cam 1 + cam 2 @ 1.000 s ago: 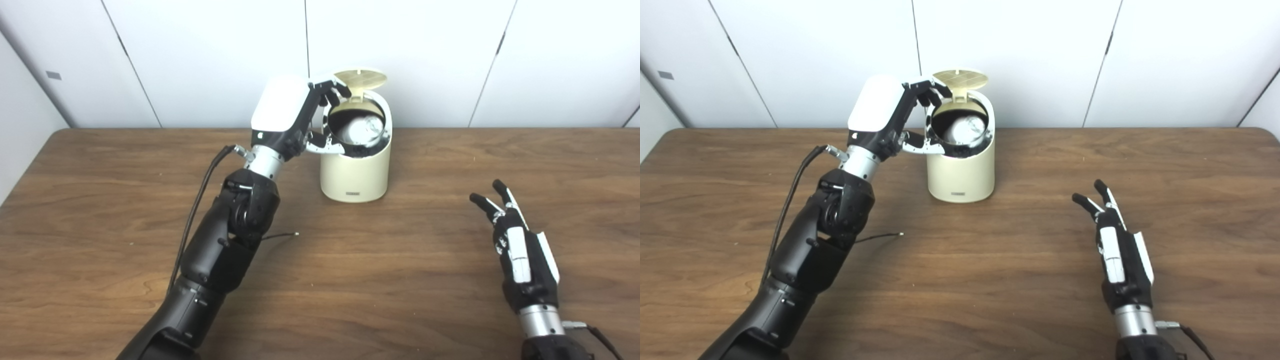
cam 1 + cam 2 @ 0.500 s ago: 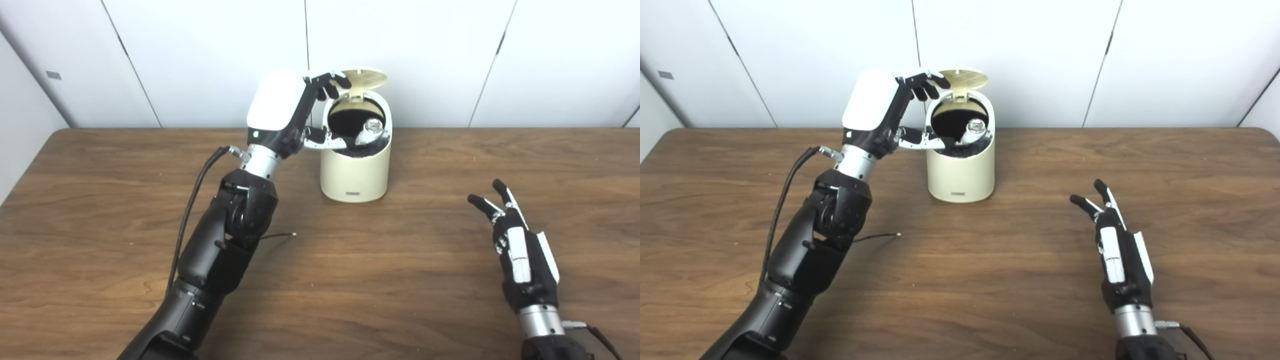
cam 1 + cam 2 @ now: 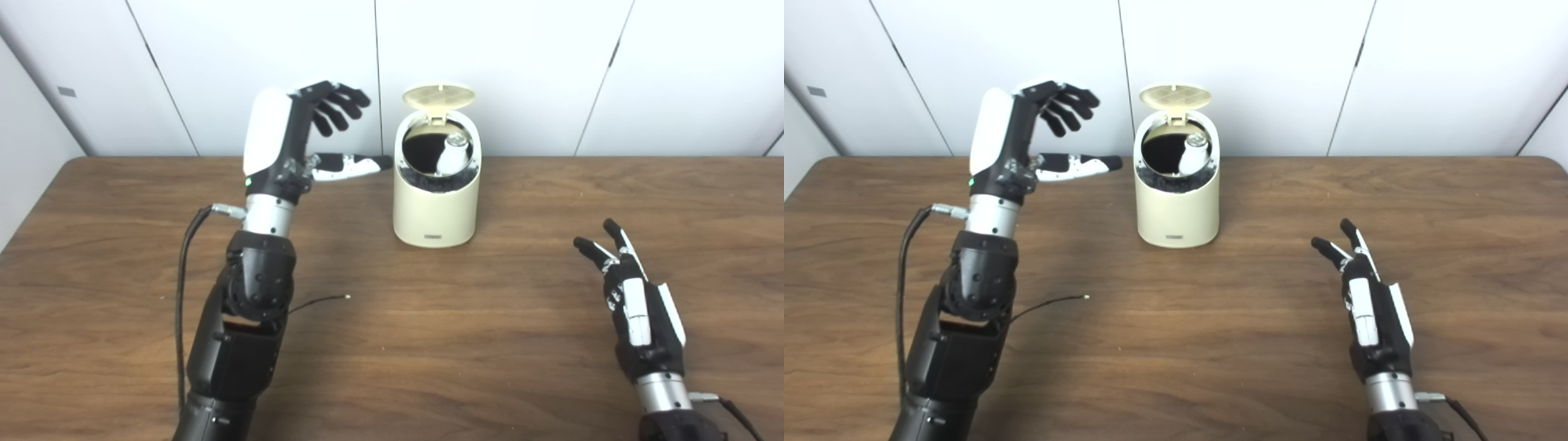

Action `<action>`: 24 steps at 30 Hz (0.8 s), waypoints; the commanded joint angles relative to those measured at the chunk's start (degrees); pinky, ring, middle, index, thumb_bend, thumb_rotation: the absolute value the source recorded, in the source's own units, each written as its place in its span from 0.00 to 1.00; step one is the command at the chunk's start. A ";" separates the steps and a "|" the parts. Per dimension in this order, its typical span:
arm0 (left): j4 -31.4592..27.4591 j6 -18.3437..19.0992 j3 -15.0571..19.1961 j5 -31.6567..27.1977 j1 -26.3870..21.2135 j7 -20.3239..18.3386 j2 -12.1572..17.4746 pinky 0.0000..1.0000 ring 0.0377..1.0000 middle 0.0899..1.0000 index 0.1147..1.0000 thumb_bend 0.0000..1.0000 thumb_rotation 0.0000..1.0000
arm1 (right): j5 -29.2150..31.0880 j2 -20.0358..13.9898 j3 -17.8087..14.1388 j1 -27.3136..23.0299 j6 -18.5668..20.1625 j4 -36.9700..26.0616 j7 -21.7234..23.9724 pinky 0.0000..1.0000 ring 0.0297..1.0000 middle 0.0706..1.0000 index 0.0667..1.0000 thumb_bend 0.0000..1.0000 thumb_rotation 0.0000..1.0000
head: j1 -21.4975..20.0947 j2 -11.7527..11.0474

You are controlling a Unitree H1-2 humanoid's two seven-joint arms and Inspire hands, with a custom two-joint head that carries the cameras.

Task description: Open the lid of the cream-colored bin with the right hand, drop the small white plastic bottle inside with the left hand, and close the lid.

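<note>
We see the cream-colored bin point(image 3: 435, 211) standing upright near the back of the wooden table point(image 3: 429, 343), its lid point(image 3: 438, 96) swung up and back on the rear hinge, so the mouth faces up and toward us. Inside the dark opening sits the small white plastic bottle point(image 3: 453, 158). Its long axis runs steeply, tilted a little from upright, with the silvery end pointing up and toward the rear right wall of the bin and the lower end hidden below the rim. How deep it reaches we cannot tell.

Our left hand point(image 3: 294, 144) is raised above the table, to the left of the bin and apart from it. It holds nothing: the fingers point(image 3: 335, 107) curl loosely at the top, and the thumb point(image 3: 349, 166) stretches out level toward the bin without touching it.

Our right hand point(image 3: 637, 306) lies low over the table at the right, well apart from the bin, empty, fingers spread and pointing away from us.
</note>
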 commanded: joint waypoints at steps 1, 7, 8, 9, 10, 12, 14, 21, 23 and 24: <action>-2.85 2.42 1.59 -3.77 -1.11 -1.21 -0.38 0.35 0.43 0.51 0.50 0.92 0.08 | 0.25 -0.18 -0.23 0.67 -1.15 0.30 -0.10 1.00 0.90 0.82 0.94 0.65 0.98 | 0.03 0.13; -5.94 10.20 4.86 -13.45 3.86 -6.34 0.13 0.49 0.56 0.59 0.59 0.60 0.40 | 0.20 -0.92 -0.82 0.02 0.08 -0.99 -0.40 1.00 0.95 0.87 0.94 0.64 0.99 | -0.35 0.57; -5.76 10.74 5.22 -16.31 4.64 -8.08 0.69 0.51 0.58 0.62 0.61 0.56 0.46 | -0.02 -1.11 -0.92 -0.31 0.35 -1.13 -0.50 1.00 0.96 0.88 0.95 0.65 0.99 | -0.50 0.58; -5.56 11.51 5.56 -18.93 5.28 -9.71 1.15 0.55 0.63 0.66 0.66 0.52 0.57 | -0.26 -1.34 -1.00 -0.69 0.51 -1.17 -0.55 1.00 0.96 0.89 0.95 0.66 0.99 | -0.66 0.61; -5.37 12.29 5.94 -21.37 5.81 -10.99 1.40 0.61 0.69 0.71 0.72 0.51 0.69 | -0.67 -1.67 -0.97 -1.16 0.48 -1.13 -0.52 0.99 0.96 0.90 0.95 0.66 0.99 | -0.72 0.59; -5.43 13.60 6.35 -24.34 7.14 -11.99 1.23 0.68 0.76 0.79 0.81 0.50 0.83 | -0.96 -2.35 -0.94 -2.62 0.77 -1.09 -0.29 0.98 0.97 0.91 0.95 0.67 0.99 | -1.11 0.65; -5.23 13.31 6.70 -26.76 8.93 -12.02 0.36 0.79 0.85 0.88 0.90 0.51 0.96 | -1.00 -2.69 -0.82 -4.24 1.99 -1.82 -0.26 0.96 0.96 0.92 0.95 0.67 0.99 | -1.12 0.68; -3.68 10.33 7.92 -33.05 14.62 -11.00 -3.15 1.00 1.00 1.00 1.00 0.55 1.00 | -1.02 -4.41 0.08 -9.64 6.69 -4.23 0.84 0.99 0.98 0.95 0.95 0.70 0.98 | -1.32 0.78; -3.05 9.09 7.81 -33.19 16.24 -10.60 -3.94 1.00 1.00 1.00 1.00 0.57 1.00 | -1.57 -4.73 0.59 -11.86 8.26 -4.82 0.98 1.00 0.98 0.94 0.93 0.73 0.96 | -1.48 0.79; -2.73 8.47 7.72 -33.22 16.97 -10.50 -4.31 1.00 1.00 1.00 1.00 0.57 1.00 | -2.60 -4.96 1.11 -13.12 9.23 -5.19 0.91 1.00 0.98 0.94 0.93 0.74 0.96 | -1.54 0.79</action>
